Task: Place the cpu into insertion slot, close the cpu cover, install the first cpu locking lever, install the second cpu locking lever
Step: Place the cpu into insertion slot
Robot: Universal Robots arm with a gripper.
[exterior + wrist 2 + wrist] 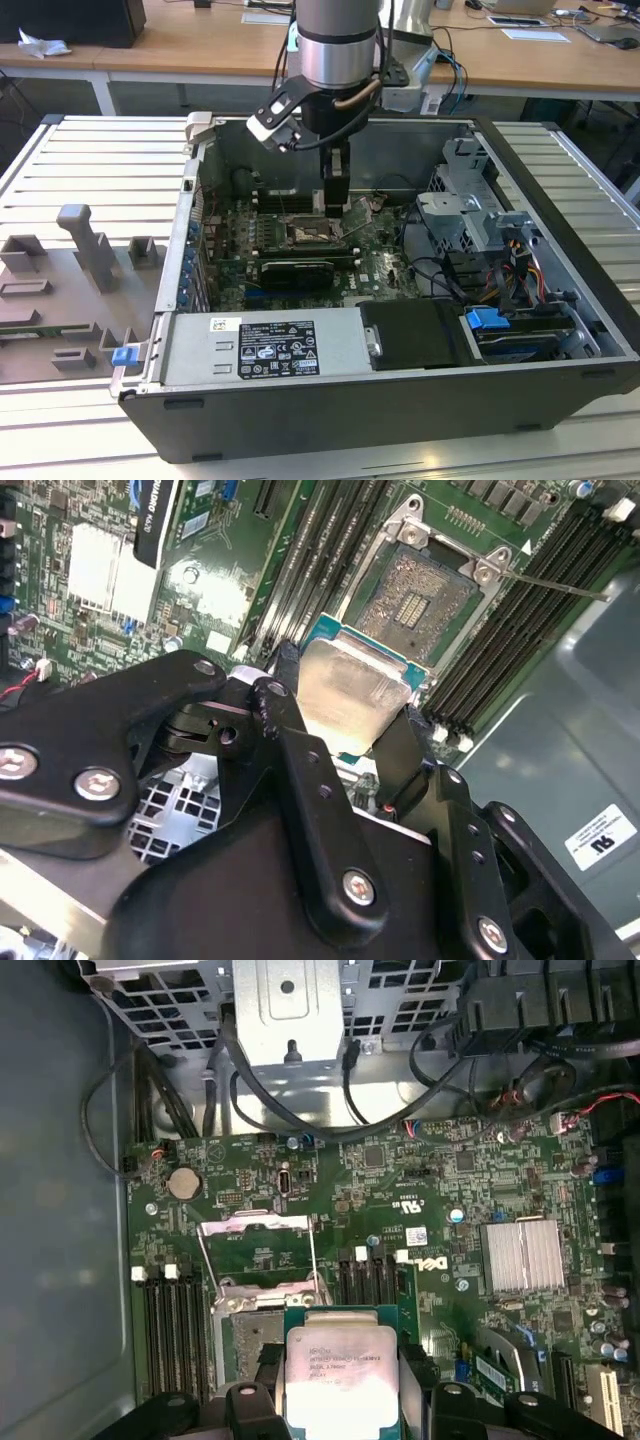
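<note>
Placement is in hand: pincer, clamped on the chip, hovers near the open socket, so seating it should call for squaring up, then lowering.

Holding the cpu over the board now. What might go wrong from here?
1. The cpu held in the gripper looks offset from the insertion slot; lowering now might land it on the silvery rim.
2. The slot's contacts lie exposed; a tilted set-down may damage them.
3. The thin lever beside the slot could snag the gripper.
</note>
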